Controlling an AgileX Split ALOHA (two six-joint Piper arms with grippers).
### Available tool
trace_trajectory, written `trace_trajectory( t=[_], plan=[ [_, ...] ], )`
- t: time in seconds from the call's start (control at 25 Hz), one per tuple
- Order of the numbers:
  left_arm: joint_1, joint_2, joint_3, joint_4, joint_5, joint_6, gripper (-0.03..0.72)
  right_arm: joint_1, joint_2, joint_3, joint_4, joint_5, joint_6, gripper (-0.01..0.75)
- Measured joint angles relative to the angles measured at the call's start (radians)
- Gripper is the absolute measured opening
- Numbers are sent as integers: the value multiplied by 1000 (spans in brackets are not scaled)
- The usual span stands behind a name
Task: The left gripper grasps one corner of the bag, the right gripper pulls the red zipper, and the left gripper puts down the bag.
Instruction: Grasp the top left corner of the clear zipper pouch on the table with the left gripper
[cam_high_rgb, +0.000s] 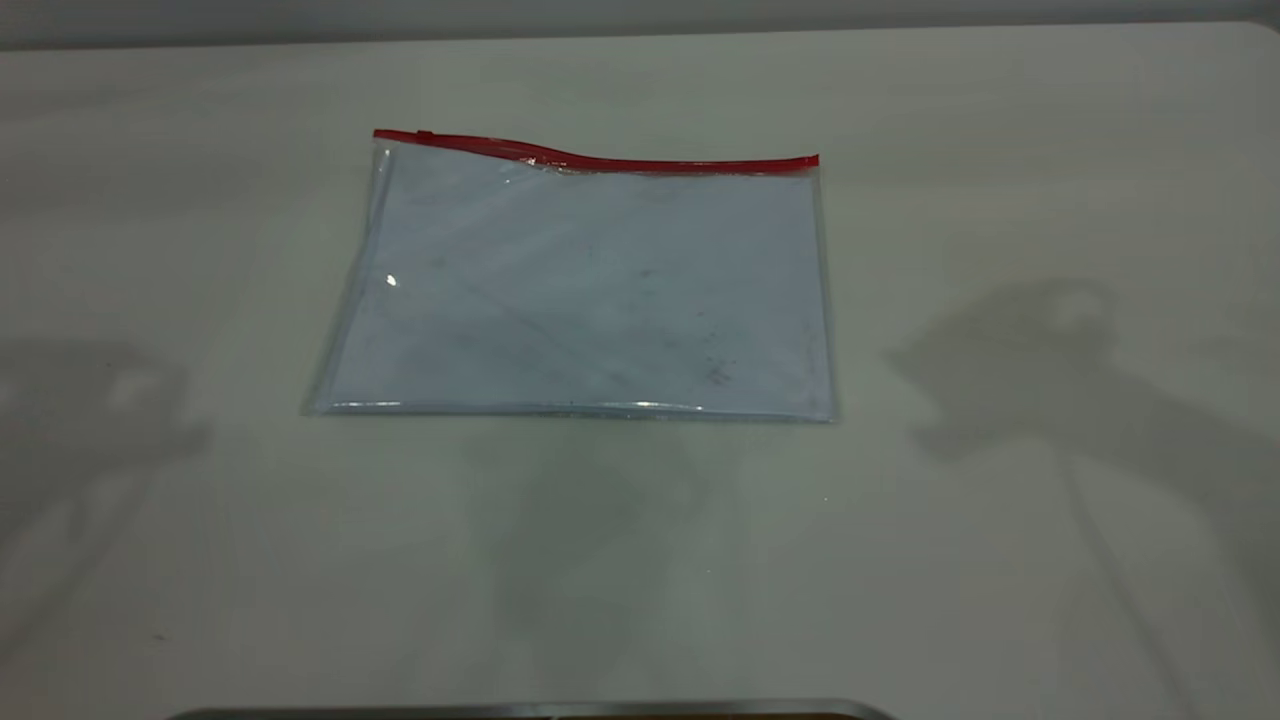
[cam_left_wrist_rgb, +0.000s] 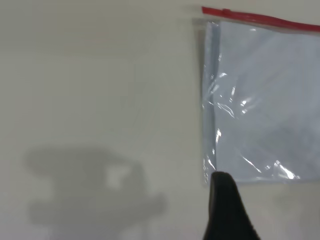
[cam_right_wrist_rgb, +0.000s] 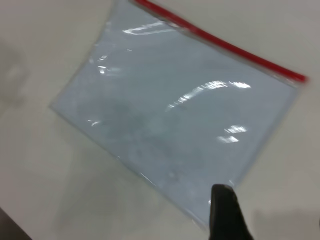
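The bag (cam_high_rgb: 590, 290) lies flat on the white table (cam_high_rgb: 1000, 150), with its red zipper (cam_high_rgb: 600, 160) along the far edge. The small slider tab (cam_high_rgb: 424, 134) sits near the far left corner (cam_high_rgb: 380, 135). Neither gripper shows in the exterior view, only their shadows. In the left wrist view the left gripper (cam_left_wrist_rgb: 275, 200) hovers above the table, one black finger (cam_left_wrist_rgb: 225, 210) by the bag's (cam_left_wrist_rgb: 265, 100) plain near-left corner; zipper (cam_left_wrist_rgb: 265, 19) lies beyond. In the right wrist view the right gripper (cam_right_wrist_rgb: 272, 205) hovers over the bag's (cam_right_wrist_rgb: 175, 110) near-right corner, finger (cam_right_wrist_rgb: 225, 215) showing. Both are open and empty.
A dark metal edge (cam_high_rgb: 530, 712) runs along the bottom of the exterior view. Arm shadows fall on the table at the left (cam_high_rgb: 90, 420) and the right (cam_high_rgb: 1040, 380) of the bag. Bare tabletop surrounds the bag on all sides.
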Motion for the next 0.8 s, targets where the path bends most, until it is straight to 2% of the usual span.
trace_trajectory(
  t=[0.16, 0.36, 0.48, 0.8],
  plan=[
    [0, 204, -152, -3, 17, 43, 496, 81, 139, -86, 47, -2, -43, 481],
    [0, 454, -352, -23, 103, 129, 496, 158, 271, -179, 58, -5, -48, 481],
    [0, 609, -468, -78, 145, 194, 496, 182, 329, -220, 63, -5, -48, 481],
    [0, 946, -801, -224, 251, 316, 502, 184, 391, -245, 115, -42, -50, 481]
  ],
)
